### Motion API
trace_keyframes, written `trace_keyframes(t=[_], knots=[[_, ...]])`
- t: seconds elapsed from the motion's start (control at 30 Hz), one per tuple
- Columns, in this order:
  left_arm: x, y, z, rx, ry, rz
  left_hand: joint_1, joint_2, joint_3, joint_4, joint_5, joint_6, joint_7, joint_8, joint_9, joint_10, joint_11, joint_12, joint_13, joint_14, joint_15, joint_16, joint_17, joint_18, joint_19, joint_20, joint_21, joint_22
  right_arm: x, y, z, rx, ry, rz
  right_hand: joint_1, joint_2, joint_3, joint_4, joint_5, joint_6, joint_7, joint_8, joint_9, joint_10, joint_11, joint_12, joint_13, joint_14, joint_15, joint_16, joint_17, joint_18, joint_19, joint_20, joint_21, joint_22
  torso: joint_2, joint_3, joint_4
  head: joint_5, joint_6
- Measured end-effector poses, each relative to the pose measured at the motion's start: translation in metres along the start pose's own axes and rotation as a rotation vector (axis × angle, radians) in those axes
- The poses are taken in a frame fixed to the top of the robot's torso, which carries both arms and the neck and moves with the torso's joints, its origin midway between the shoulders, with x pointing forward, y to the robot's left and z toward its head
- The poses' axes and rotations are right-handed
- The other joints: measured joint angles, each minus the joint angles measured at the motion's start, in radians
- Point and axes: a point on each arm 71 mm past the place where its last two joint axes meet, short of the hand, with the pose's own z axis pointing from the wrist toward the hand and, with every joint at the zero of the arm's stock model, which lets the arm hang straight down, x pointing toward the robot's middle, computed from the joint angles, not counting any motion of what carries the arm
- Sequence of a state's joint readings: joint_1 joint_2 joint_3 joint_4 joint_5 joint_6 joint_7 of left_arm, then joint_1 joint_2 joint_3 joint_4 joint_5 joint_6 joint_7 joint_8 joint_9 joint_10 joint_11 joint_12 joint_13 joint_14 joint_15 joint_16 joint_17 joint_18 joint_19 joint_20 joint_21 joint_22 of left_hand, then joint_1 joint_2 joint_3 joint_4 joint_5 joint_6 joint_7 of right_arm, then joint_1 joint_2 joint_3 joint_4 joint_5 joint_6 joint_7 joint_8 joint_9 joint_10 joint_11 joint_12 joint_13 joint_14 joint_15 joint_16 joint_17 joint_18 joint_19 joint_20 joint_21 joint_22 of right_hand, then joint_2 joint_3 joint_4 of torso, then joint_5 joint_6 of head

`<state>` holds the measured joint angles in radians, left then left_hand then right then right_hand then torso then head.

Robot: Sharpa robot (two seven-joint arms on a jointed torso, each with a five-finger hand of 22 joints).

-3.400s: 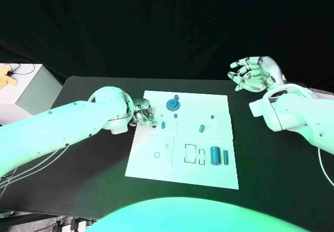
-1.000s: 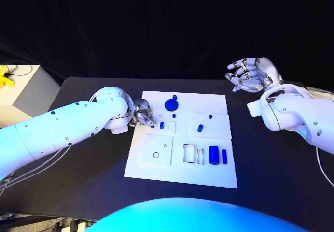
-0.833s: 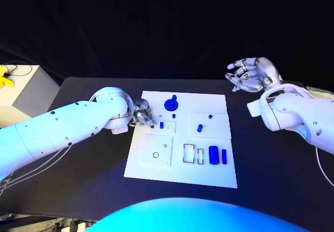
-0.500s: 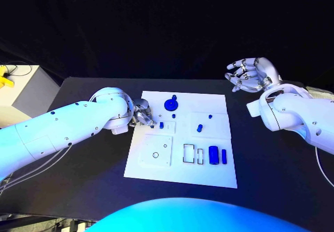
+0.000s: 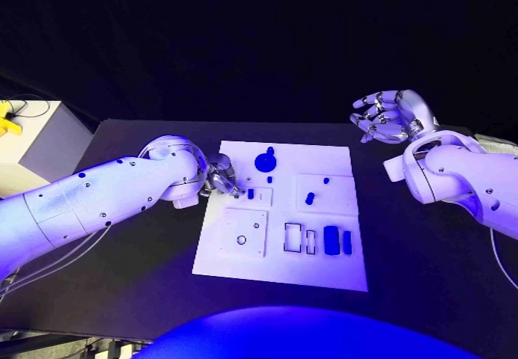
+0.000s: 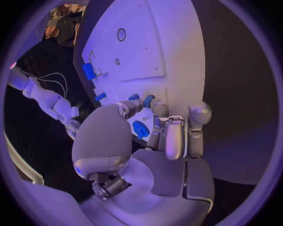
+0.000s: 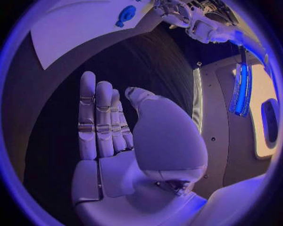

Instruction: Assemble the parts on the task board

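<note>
The white task board point(image 5: 324, 269) lies at the middle of the black table point(image 5: 129, 292), with a round blue part point(image 5: 264, 159) at its 12 o'clock end, a small slanted blue part point(image 5: 310, 198) near the centre, and two upright blue parts point(image 5: 337, 241) beside outlined slots toward 5 o'clock. The left hand point(image 5: 221, 179) sits at the board's 9 o'clock edge, its fingers curled over a small blue part point(image 6: 148, 100) at their tips, though I cannot tell if they pinch it. The right hand point(image 5: 388, 116) hangs off the board's 1 o'clock corner holding nothing, fingers partly curled and side by side; a white box point(image 5: 32, 142) stands at the table's 9 o'clock edge.

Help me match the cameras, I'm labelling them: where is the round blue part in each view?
Head view: round blue part lies near the task board's far edge, beyond the left hand.
Left wrist view: apparently the round blue part glimpsed between that hand's fingers.
Right wrist view: on the board, beside the left hand.
Shared landmark: the white task board.
</note>
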<state>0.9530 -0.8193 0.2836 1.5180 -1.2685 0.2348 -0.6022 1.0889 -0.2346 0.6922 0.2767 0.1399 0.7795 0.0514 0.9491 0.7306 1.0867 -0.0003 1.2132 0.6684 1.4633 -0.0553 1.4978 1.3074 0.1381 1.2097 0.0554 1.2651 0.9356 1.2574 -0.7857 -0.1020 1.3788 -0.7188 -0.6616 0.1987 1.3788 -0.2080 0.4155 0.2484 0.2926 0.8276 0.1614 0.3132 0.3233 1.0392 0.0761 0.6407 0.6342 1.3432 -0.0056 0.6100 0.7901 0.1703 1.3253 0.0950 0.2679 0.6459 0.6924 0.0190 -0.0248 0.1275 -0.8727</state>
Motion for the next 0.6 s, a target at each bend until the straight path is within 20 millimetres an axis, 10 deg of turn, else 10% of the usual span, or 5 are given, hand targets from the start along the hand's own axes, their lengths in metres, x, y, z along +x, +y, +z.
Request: trace_keyframes(t=[0.6], knots=[[0.0008,0.0008,-0.0002,-0.002,-0.007,0.006,-0.061,0.014,-0.149,0.017,0.0,0.003,0.004,-0.008,-0.009,-0.004,-0.003,0.001,-0.001,0.0,0.0,0.0,0.0,0.0,0.0,0.0,0.0,-0.003,-0.0007,-0.0008,-0.0004,0.001,-0.001,-0.001,-0.005,-0.005,0.0,0.0,0.0,0.0,0.0,0.0,0.0,0.0,0.0,0.0,-0.001,0.0,0.0,-0.004,0.001,0.0,0.0,0.0,-0.004,-0.003,0.0,0.0,-0.0002,0.0,0.0]])
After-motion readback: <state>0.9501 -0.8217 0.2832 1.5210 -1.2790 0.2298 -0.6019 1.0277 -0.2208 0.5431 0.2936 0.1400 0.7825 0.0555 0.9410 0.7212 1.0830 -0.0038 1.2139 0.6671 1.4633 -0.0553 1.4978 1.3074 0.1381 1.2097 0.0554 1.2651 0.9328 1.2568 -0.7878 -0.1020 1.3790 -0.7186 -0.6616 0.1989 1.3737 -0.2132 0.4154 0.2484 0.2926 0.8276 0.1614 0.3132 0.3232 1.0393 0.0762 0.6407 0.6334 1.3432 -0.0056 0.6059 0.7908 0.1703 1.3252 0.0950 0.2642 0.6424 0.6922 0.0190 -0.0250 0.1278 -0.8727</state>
